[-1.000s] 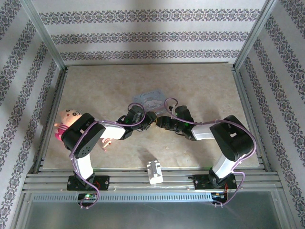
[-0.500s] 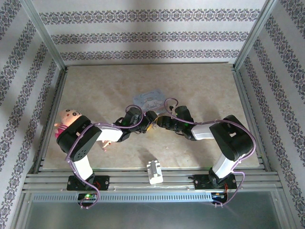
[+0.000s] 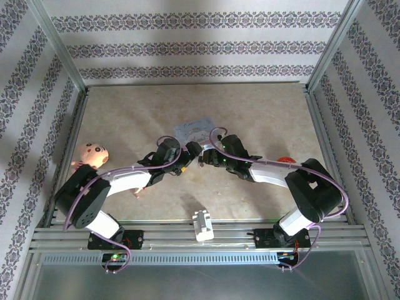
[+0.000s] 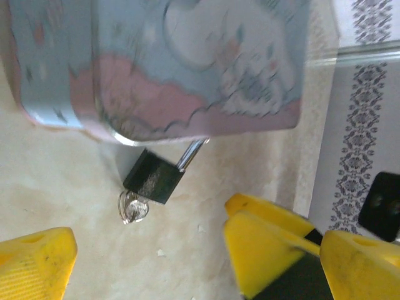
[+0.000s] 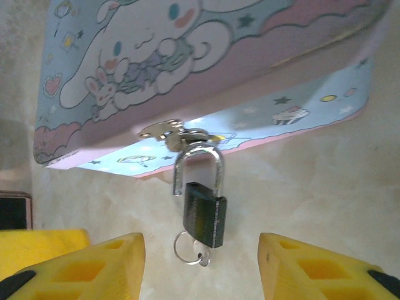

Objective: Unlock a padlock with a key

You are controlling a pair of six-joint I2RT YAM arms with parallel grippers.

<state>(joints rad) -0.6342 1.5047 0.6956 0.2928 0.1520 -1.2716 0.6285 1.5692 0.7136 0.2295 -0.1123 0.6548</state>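
Left end effector (image 4: 150, 259) is spread wide w/ nothing btwn its fingers, moving low over the bench (image 4: 56, 187) just off the clasp side of the tin (image 4: 187, 62). My right end effector (image 5: 201, 278) is likewise apart and empty. It faces that same side of the tin, fingers flanking the lock w/o touching it.

The padlock (image 5: 204, 214) hangs from the tin's clasp (image 5: 164, 130) by its shackle (image 5: 219, 175). Its dark body seems to rest on the bench right beside the tin's lower edge. The key (image 5: 201, 255) sits in the keyhole at the end of the body farthest from the tin. Neither is held.

I can tell from the right wrist view that the shackle has popped free of the body; one leg ends outside it.

Step, imo: the lock's already open, so the turn-and-release part is done, prob past halfway.

What the next move needs:
- The right end effector closes on the lock body to pin it beside the tin.
- The left end effector stays clear of the key, as the lock is already open.

Both parts are tiny and thin, so alignment has to be tight. A sloppy pinch could knock the key out, and the tin prob slides if I push toward it.
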